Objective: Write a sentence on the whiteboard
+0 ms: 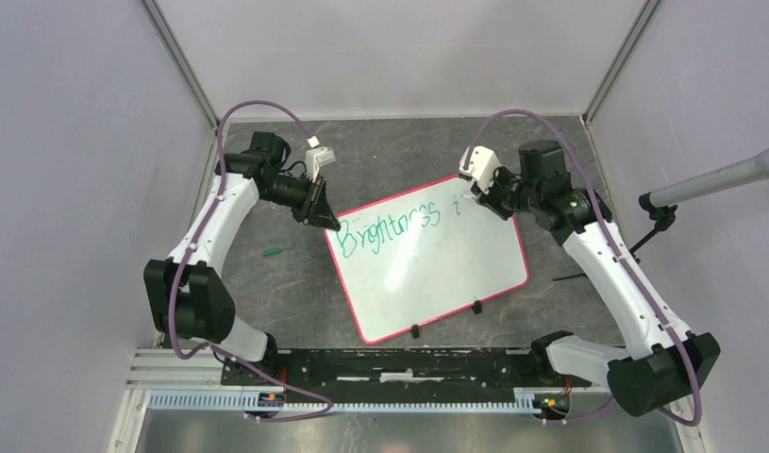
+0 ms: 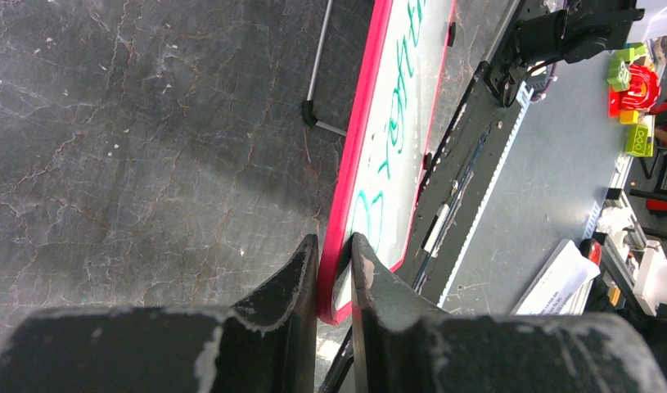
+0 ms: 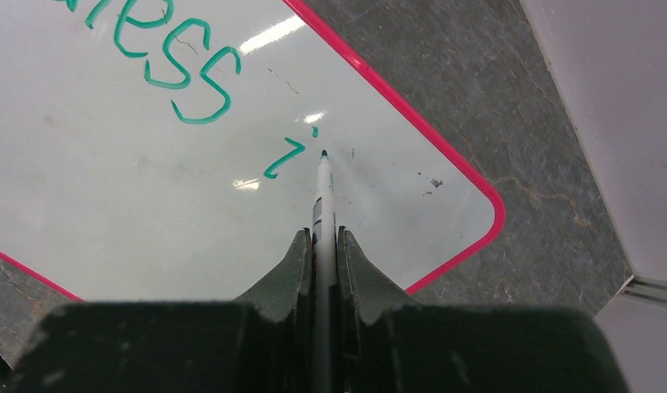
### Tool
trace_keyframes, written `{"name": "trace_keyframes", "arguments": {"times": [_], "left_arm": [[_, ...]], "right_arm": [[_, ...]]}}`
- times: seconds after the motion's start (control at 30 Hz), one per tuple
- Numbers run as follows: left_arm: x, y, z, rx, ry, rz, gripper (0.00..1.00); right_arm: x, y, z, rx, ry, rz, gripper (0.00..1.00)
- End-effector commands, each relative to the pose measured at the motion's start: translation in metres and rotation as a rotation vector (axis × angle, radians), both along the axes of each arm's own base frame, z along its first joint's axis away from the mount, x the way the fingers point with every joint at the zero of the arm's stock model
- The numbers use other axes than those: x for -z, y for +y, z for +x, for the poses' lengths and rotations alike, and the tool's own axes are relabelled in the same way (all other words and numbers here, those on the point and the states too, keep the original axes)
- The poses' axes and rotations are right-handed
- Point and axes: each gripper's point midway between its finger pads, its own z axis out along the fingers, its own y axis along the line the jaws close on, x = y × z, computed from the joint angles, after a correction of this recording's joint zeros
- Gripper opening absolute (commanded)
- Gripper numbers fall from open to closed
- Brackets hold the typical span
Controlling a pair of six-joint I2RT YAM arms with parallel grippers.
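Observation:
The whiteboard (image 1: 437,269), white with a red-pink rim, lies tilted on the dark table. Green lettering (image 1: 385,229) reads "Brightness i" along its far edge. My left gripper (image 1: 325,219) is shut on the board's far left corner; in the left wrist view the rim (image 2: 346,196) runs between the fingers of that gripper (image 2: 334,250). My right gripper (image 1: 476,193) is shut on a white marker (image 3: 322,201). Its green tip (image 3: 323,154) sits at the board just right of the letter "i" (image 3: 282,157), near the far right corner (image 3: 485,221).
A small green cap (image 1: 272,252) lies on the table left of the board. Two black clips (image 1: 476,307) sit at the board's near edge. A black rail (image 1: 399,366) runs along the near edge. Grey walls enclose the table. A grey metal pole pokes in at right.

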Motion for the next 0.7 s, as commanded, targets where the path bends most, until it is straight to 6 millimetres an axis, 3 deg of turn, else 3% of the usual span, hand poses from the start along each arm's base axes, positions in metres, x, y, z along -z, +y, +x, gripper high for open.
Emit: {"name": "trace_keyframes", "arguments": {"times": [0.0, 0.33, 0.67], "left_arm": [[0.015, 0.008, 0.002, 0.018, -0.020, 0.085, 0.02], [0.016, 0.007, 0.003, 0.018, -0.016, 0.086, 0.02], [0.018, 0.007, 0.003, 0.022, -0.013, 0.087, 0.02]], "right_arm": [[0.003, -0.002, 0.005, 0.009, -0.016, -0.017, 0.00], [0.024, -0.007, 0.000, 0.006, 0.022, -0.060, 0.00], [0.039, -0.010, -0.017, -0.020, 0.070, -0.081, 0.00]]}}
